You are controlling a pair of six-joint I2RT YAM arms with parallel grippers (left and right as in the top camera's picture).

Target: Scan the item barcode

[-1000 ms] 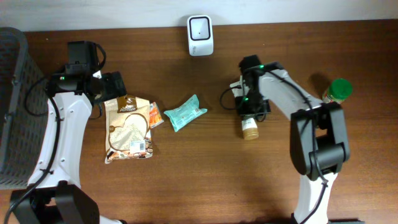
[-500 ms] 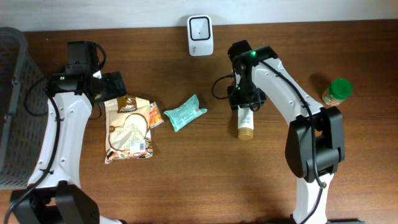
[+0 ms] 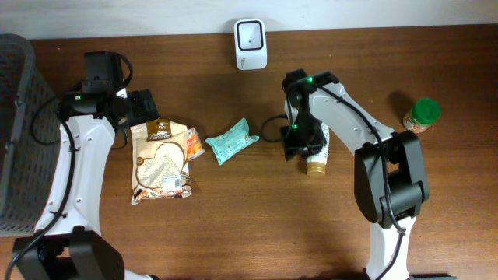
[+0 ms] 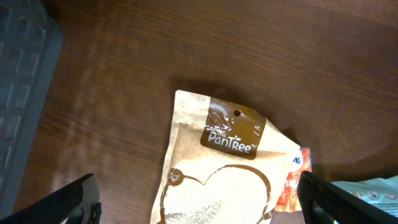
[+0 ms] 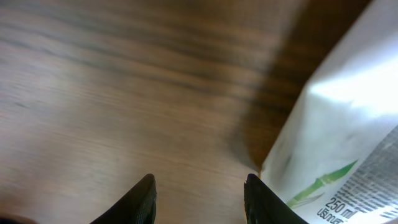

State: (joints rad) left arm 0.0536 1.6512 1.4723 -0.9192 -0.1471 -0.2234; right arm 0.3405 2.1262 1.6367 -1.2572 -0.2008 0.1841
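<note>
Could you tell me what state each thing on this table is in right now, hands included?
Left hand: wide open, empty, over the brown pouch.
Right hand: fingers apart, nothing between them; bottle just beside.
Bottle: lying on its side, cap on.
Brown pouch: lying flat, closed.
Teal packet: lying flat, crumpled.
Jar: green lid on, apparently upright.
Scanner: standing alone at the back, untouched.
</note>
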